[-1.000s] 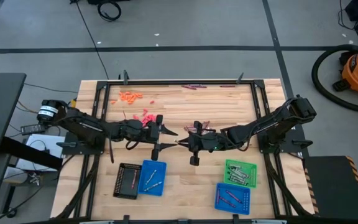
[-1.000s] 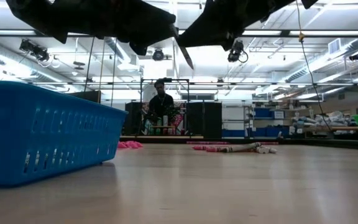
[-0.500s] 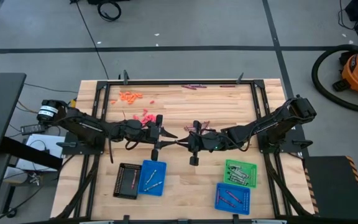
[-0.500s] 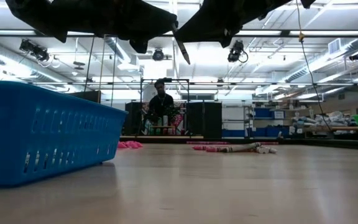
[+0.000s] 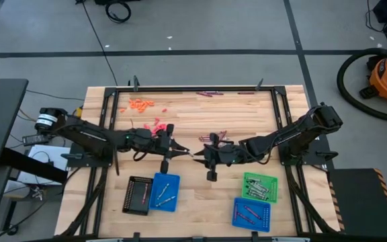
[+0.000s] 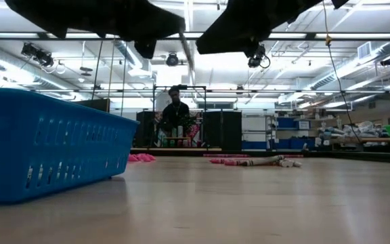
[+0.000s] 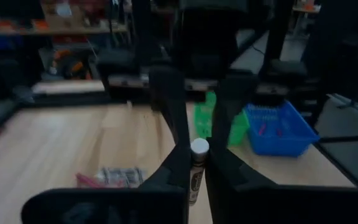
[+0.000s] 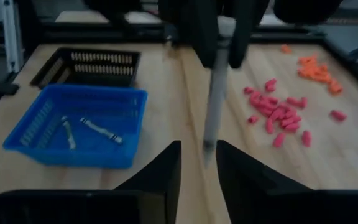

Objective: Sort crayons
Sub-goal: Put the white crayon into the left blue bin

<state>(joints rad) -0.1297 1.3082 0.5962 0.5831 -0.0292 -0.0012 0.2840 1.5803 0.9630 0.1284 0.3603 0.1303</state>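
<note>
Above the middle of the worktop (image 5: 200,114) we have our left pincer (image 7: 191,163) clamped on a silver-grey crayon (image 7: 197,169) while our right pincer (image 8: 197,163) stands apart just beyond it, seemingly a mid-air handover toward the near-left blue tray (image 5: 164,191).

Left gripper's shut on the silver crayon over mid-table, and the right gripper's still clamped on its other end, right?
Not quite. The left gripper is shut on the silver crayon over mid-table, but the right gripper has let go: the right wrist view shows its fingers apart, clear of the crayon's end.
</note>
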